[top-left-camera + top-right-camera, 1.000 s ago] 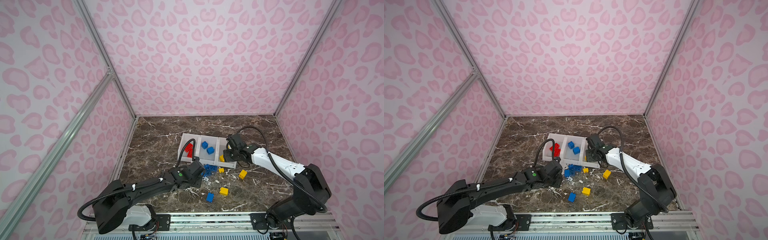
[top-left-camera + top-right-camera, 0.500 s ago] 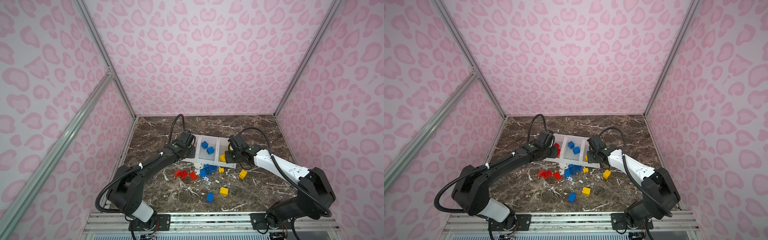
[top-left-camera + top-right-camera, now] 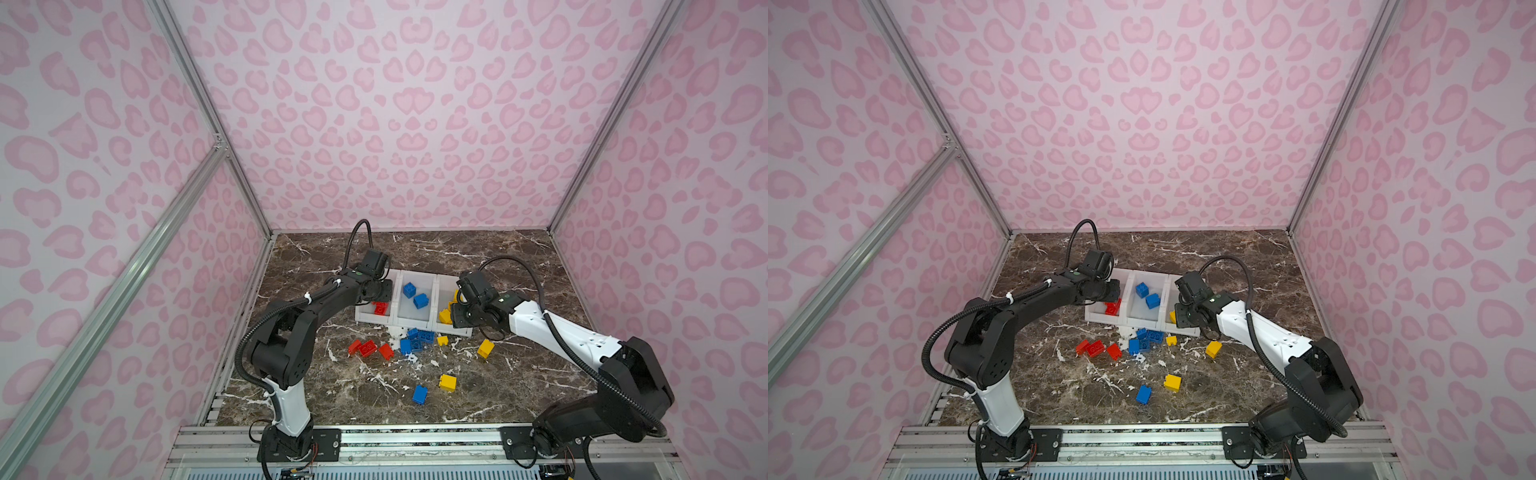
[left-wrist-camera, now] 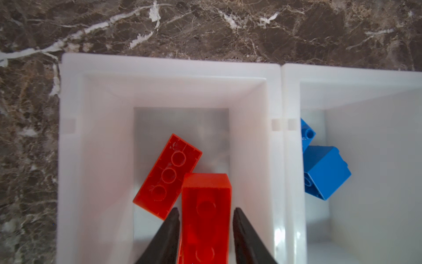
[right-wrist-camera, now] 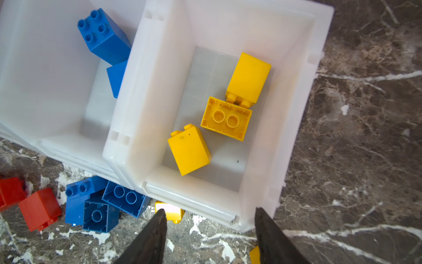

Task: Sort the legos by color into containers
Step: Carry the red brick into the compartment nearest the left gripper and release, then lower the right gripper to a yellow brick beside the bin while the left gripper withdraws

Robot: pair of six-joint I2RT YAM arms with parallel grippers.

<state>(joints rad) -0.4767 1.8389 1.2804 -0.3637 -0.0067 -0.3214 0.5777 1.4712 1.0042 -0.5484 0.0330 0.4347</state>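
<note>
Pink heart-print walls [image 3: 415,124] enclose a dark marble worktop [image 3: 519,386], with a metal rail [image 3: 415,440] along its near edge carrying two arms [image 3: 291,332]. Containers [image 3: 1142,322]: three white open bins joined in a row, midway between the side edges and nearer the far edge than the near one. Left gripper [image 4: 205,209]: over the left bin [image 4: 73,160], dark fingers [image 4: 169,233] close along both sides of a red brick [image 4: 205,194]; whether they press it cannot be told. Right gripper [image 5: 210,209]: jaws well apart, nothing between them, above the near rim of the right bin [image 5: 296,114]. Contents, left bin: two red bricks, one long and underside up. Middle bin [image 3: 414,323]: two blue bricks [image 3: 409,289]. Right bin: three yellow bricks [image 5: 188,150], one underside up. Loose legos [image 3: 1133,345] lie between the containers and the near edge: a blue cluster [image 3: 417,341] at the foot of the middle bin, three red bricks [image 3: 368,348] beside it towards the left edge, a small yellow brick [image 3: 442,340] below the right bin's front wall, a larger yellow brick [image 3: 485,348] near it, then, towards the near edge, a square yellow brick [image 3: 447,382] and a blue brick [image 3: 419,394] close together.
</note>
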